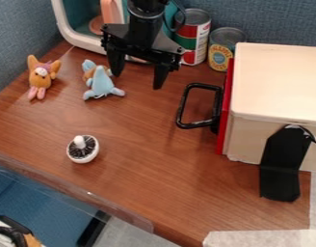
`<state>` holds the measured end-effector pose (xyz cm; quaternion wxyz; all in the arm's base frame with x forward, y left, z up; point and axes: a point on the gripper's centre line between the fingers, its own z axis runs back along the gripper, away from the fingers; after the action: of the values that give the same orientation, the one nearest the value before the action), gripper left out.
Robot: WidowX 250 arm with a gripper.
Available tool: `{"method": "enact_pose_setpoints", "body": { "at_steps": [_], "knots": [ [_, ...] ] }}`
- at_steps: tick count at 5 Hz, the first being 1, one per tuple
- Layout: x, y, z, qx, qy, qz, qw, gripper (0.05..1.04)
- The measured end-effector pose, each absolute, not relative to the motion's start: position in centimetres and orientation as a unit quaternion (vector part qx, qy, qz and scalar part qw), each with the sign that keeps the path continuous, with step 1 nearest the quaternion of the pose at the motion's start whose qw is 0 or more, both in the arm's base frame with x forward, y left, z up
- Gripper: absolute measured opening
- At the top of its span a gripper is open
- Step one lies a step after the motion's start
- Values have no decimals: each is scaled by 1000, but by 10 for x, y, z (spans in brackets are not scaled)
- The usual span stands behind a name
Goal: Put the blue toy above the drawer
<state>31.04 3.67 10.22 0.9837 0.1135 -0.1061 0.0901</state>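
One blue toy (102, 86), one drawer (225, 108), two cans (194, 42)

Orange toy (40, 77), 2 cans (194, 36) (side by side), white-knobbed disc (83, 149)

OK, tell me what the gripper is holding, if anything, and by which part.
Nothing is held: the gripper is open, its two fingers well apart with nothing between them, and the blue toy rests on the table.
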Motion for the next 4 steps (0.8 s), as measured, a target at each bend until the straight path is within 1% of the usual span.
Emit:
{"method": "enact_pose_setpoints", "body": {
  "at_steps": [1,2,3,4],
  "knots": [
    [310,37,93,114,-92,90,985,1000],
    [319,65,84,131,-76,121,981,1000],
    [336,90,81,144,-73,150,975,1000],
    [350,110,72,152,-60,167,972,1000]
  ]
}}
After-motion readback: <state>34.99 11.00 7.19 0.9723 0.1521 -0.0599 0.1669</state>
